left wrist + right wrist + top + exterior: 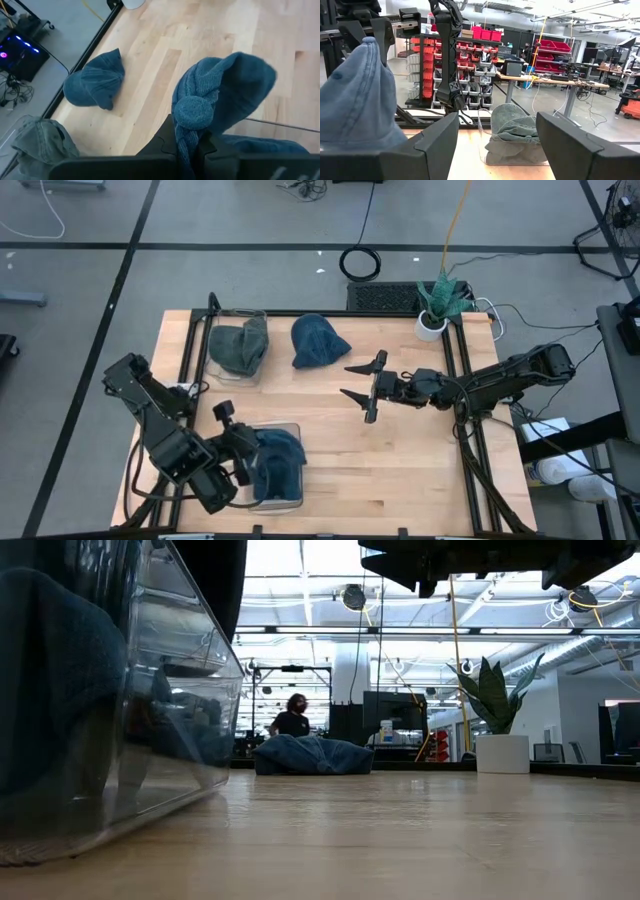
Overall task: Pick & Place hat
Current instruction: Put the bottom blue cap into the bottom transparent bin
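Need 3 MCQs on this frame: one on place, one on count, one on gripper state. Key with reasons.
1. Where is the loose blue hat?
A. on the bare table top, beside the far clear bin
B. inside the near clear bin
C. on the floor

2. How many hats show in the high view?
A. two
B. three
C. five

3. How is the right gripper?
A. shut on a hat
B. open, holding nothing
C. shut, empty

Key:
1 A: it lies on the wood next to the far bin that holds the grey-green hat.
2 B: grey-green, loose blue, and the knit blue hat at the near bin.
3 B: its fingers are spread over bare table.
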Motion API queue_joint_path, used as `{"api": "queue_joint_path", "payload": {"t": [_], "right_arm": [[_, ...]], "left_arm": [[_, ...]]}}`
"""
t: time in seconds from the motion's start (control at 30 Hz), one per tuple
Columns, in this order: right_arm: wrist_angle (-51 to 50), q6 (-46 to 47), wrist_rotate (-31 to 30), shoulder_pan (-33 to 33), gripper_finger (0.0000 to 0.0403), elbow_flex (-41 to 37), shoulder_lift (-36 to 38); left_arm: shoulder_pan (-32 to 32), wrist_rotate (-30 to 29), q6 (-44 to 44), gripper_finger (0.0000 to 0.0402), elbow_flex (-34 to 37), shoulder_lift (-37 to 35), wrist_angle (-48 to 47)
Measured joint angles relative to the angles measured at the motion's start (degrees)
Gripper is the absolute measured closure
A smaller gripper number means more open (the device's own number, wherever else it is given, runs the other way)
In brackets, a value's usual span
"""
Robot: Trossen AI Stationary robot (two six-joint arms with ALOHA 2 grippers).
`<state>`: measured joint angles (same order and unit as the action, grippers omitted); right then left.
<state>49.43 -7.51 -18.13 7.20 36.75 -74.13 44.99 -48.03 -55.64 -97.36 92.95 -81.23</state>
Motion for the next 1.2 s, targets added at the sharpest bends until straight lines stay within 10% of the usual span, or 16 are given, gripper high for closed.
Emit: {"api": "queue_joint_path", "payload": {"t": [1.2], "right_arm": [[-0.5,0.1,0.0,0.0,0.0149,0.0,0.0]], "left_arm": [[-0.4,3.5,-3.0,0.0395,1.7,0.1,-2.6]]}}
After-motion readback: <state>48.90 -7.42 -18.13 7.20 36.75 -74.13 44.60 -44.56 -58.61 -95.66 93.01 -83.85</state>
